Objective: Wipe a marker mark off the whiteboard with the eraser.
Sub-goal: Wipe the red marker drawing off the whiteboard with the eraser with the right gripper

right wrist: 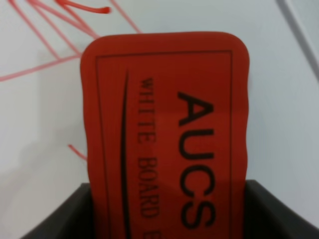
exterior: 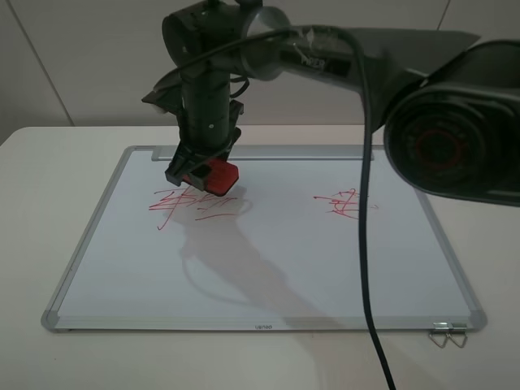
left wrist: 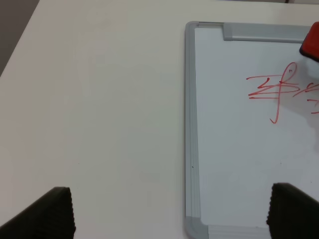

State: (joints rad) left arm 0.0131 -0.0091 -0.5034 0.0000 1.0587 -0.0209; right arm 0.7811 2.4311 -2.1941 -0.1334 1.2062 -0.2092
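Note:
The whiteboard (exterior: 284, 268) lies flat on the table. The marker mark (exterior: 191, 203), a wide red scribble with a slanting tail, sits on the board's left half. My right gripper (exterior: 199, 172) reaches across to it and is shut on the red eraser (exterior: 218, 176), which is at the mark's upper right edge. I cannot tell whether the felt touches the board. In the right wrist view the eraser (right wrist: 164, 134) fills the middle, with strokes of the mark (right wrist: 50, 30) beyond it. My left gripper (left wrist: 172, 209) stands open over the table beside the board's left frame (left wrist: 192, 124); the mark (left wrist: 279, 89) and an eraser corner (left wrist: 311, 42) show there too.
A smaller compact red scribble (exterior: 345, 203) is on the board's right half. A black cable (exterior: 366, 244) hangs across the board. A silver rail (exterior: 260, 152) runs along the far edge. A metal clip (exterior: 448, 333) lies at the near right corner.

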